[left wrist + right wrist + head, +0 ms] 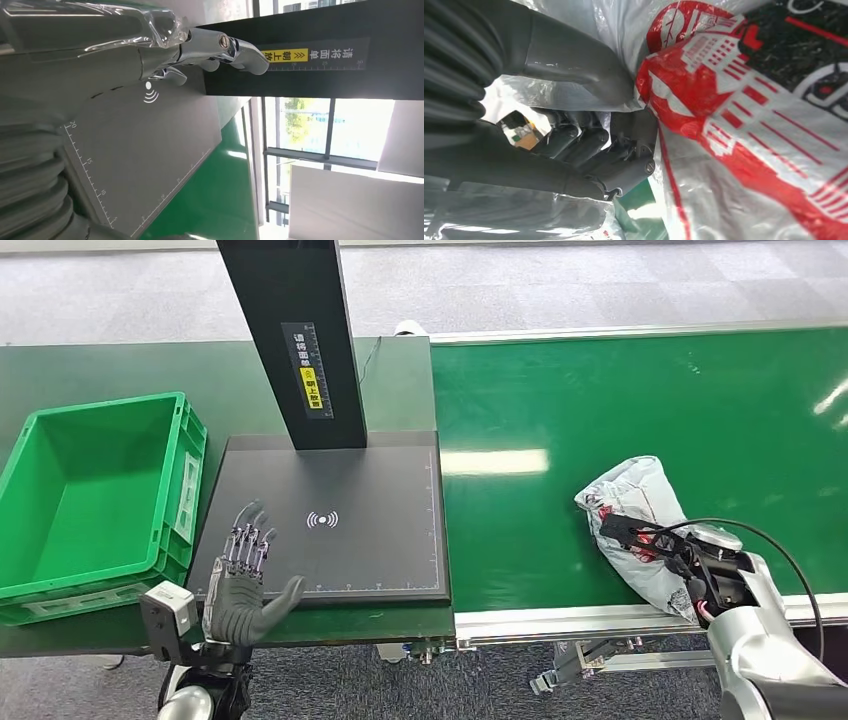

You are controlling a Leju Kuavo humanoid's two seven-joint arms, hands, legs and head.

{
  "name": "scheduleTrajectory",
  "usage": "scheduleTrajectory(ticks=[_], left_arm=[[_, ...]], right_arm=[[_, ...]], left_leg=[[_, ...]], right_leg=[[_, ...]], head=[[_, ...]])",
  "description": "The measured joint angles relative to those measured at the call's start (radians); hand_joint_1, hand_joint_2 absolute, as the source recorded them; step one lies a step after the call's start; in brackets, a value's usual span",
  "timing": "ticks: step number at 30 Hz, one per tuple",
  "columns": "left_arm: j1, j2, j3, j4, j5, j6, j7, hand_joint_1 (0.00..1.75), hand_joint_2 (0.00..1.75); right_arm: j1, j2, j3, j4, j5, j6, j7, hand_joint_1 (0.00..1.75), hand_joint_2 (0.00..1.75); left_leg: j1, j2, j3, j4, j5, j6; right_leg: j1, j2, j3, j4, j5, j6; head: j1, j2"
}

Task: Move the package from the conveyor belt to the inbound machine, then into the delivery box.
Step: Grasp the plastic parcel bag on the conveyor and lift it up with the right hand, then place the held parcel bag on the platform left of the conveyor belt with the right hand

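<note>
A green conveyor belt [640, 430] is carrying a crumpled white and red package [640, 502] close to its near edge. Beside it, a dark green table [120, 370] is bearing a green crate [90, 500] at its left end and a black scanner pad [370, 550] along the edge adjoining the belt.

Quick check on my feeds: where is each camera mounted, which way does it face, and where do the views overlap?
Head view: high on the body, looking forward and down at the crate, scanner pad and belt; both arms show, left hand over the pad's edge, right hand on the package.
Left wrist view: behind the left hand, facing across the pad toward the scanner post.
Right wrist view: behind the right hand, against the package.
Shared: the pad and post appear in the head and left wrist views; the package in the head and right wrist views.
</note>
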Motion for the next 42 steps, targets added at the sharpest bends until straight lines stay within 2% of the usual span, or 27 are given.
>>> scheduleTrajectory(ticks=[5, 11, 15, 22, 28, 32, 36, 39, 42], left_arm=[[0.025, 0.008, 0.002, -0.026, 0.023, -0.002, -0.001, 0.0, 1.75], [0.058, 0.018, 0.005, -0.067, 0.027, -0.004, -0.002, 0.0, 1.75], [0.085, 0.022, 0.006, -0.09, 0.027, -0.003, -0.007, 0.0, 1.75], [0.11, 0.025, 0.013, -0.114, 0.021, -0.003, -0.021, 0.0, 1.75], [0.116, 0.025, 0.02, -0.122, 0.018, -0.001, -0.031, 0.0, 1.75], [0.118, 0.024, 0.021, -0.124, 0.017, 0.008, -0.04, 0.0, 1.75], [0.115, 0.024, 0.021, -0.124, 0.014, 0.013, -0.05, 0.0, 1.75], [0.113, 0.024, 0.021, -0.124, 0.011, 0.013, -0.054, 0.0, 1.75], [0.113, 0.024, 0.022, -0.124, 0.008, 0.013, -0.056, 0.0, 1.75]], right_arm=[[-0.016, 0.0, 0.008, 0.001, -0.043, -0.092, -0.088, 1.75, 1.75], [-0.097, 0.001, 0.007, -0.007, -0.07, -0.186, -0.123, 1.75, 1.75], [-0.143, 0.008, -0.001, -0.024, -0.114, -0.289, -0.186, 1.75, 1.75], [-0.212, 0.039, -0.029, -0.067, -0.196, -0.409, -0.285, 1.75, 1.75], [-0.263, 0.079, -0.049, -0.107, -0.246, -0.484, -0.334, 1.75, 1.75], [-0.28, 0.119, -0.065, -0.138, -0.325, -0.476, -0.442, 1.75, 1.75], [-0.277, 0.197, -0.062, -0.196, -0.439, -0.373, -0.547, 1.75, 1.75], [-0.254, 0.255, -0.025, -0.251, -0.535, -0.328, -0.561, 1.75, 1.75], [-0.24, 0.278, 0.026, -0.288, -0.611, -0.329, -0.551, 1.75, 1.75]], left_leg=[[0.0, 0.0, -0.001, 0.0, 0.0, 0.0], [0.0, 0.0, 0.0, 0.0, 0.0, 0.0], [0.0, 0.0, 0.0, 0.0, 0.0, 0.0], [0.0, 0.0, -0.001, 0.0, 0.0, 0.0], [0.0, 0.0, 0.0, 0.0, 0.001, 0.0], [0.0, 0.001, 0.0, 0.0, 0.001, 0.0], [0.001, 0.005, 0.001, 0.0, 0.001, 0.0], [0.001, 0.004, 0.002, 0.0, 0.001, -0.001], [0.002, 0.002, 0.001, 0.0, 0.002, -0.002]], right_leg=[[0.0, 0.0, 0.0, 0.0, 0.0, 0.0], [0.0, 0.0, 0.0, 0.0, 0.0, 0.0], [0.0, 0.0, 0.0, 0.001, 0.0, 0.0], [0.0, 0.0, 0.0, 0.001, 0.0, 0.0], [0.0, 0.0, 0.0, 0.001, 0.0, 0.0], [0.0, 0.001, 0.0, 0.001, 0.0, 0.0], [0.0, 0.004, -0.001, 0.002, 0.0, 0.0], [0.001, 0.004, -0.001, 0.002, 0.0, 0.0], [0.002, 0.002, -0.001, 0.002, 0.0, -0.001]], head=[[0.0, 0.0], [0.0, 0.0], [0.0, 0.0], [0.0, 0.0], [0.0, 0.0], [0.0, 0.0], [0.0, 0.0], [0.0, 0.0], [0.0, 0.0]])
